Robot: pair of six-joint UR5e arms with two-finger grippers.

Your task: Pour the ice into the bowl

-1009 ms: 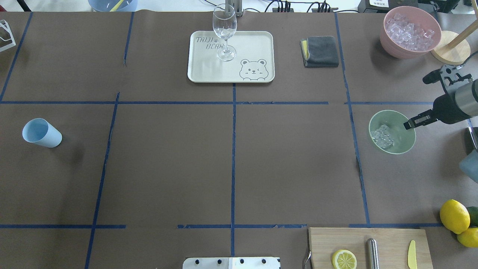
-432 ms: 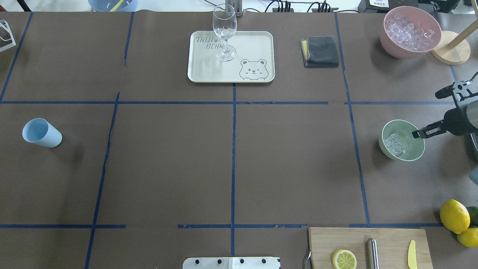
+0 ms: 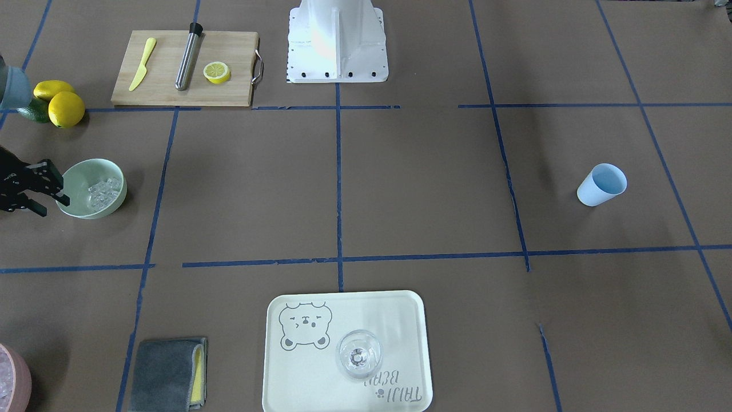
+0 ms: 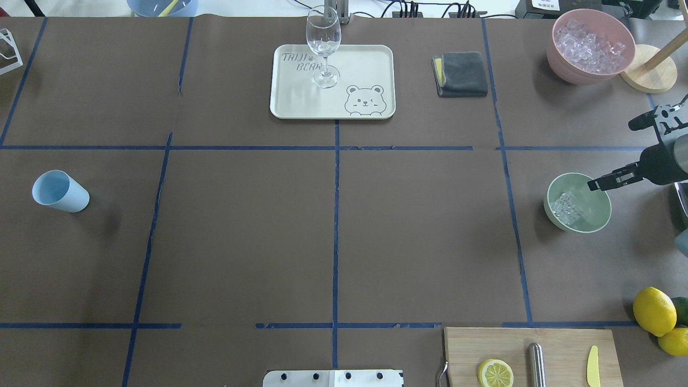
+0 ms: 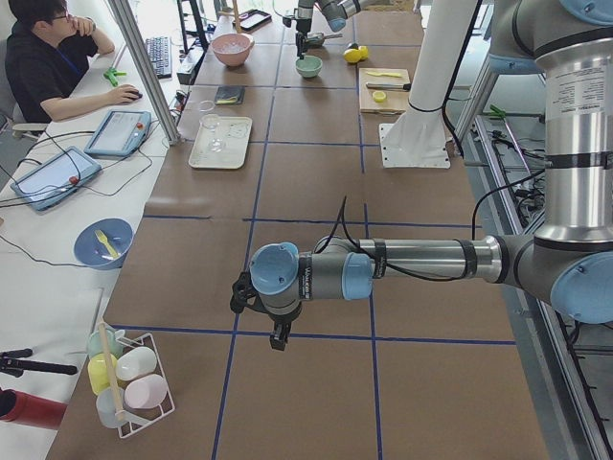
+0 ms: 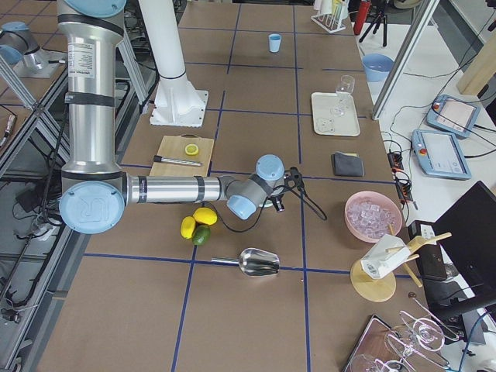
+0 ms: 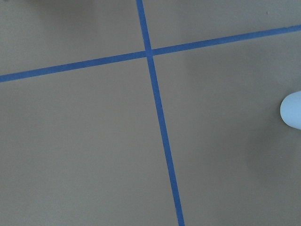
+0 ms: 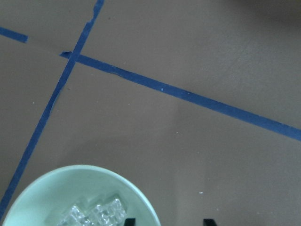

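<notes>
The mint-green bowl (image 4: pixel 593 214) stands upright on the table at the right, holding a small heap of ice (image 4: pixel 567 207). It also shows in the front view (image 3: pixel 116 197) and the right wrist view (image 8: pixel 42 197), with the ice (image 8: pixel 94 214) inside. My right gripper (image 4: pixel 593 186) is open at the bowl's rim; in the right wrist view (image 8: pixel 169 220) the rim passes between its fingertips without being pinched. My left gripper (image 5: pixel 273 331) hangs over bare table far from the bowl. I cannot tell if it is open or shut.
A pink bowl (image 4: pixel 559 59) full of ice stands at the back right by a wooden stand (image 4: pixel 647 75). Lemons (image 4: pixel 653 310), a cutting board (image 4: pixel 559 344), a metal scoop (image 6: pixel 260 262), a grey cloth (image 4: pixel 461 74), a tray (image 4: pixel 371 64) with a wine glass and a blue cup (image 4: pixel 59 192) are around.
The bowl came down from a raised, tilted pose and shifted right and toward me, now resting flat. The right gripper drew back to the right with it and let go of the rim.
</notes>
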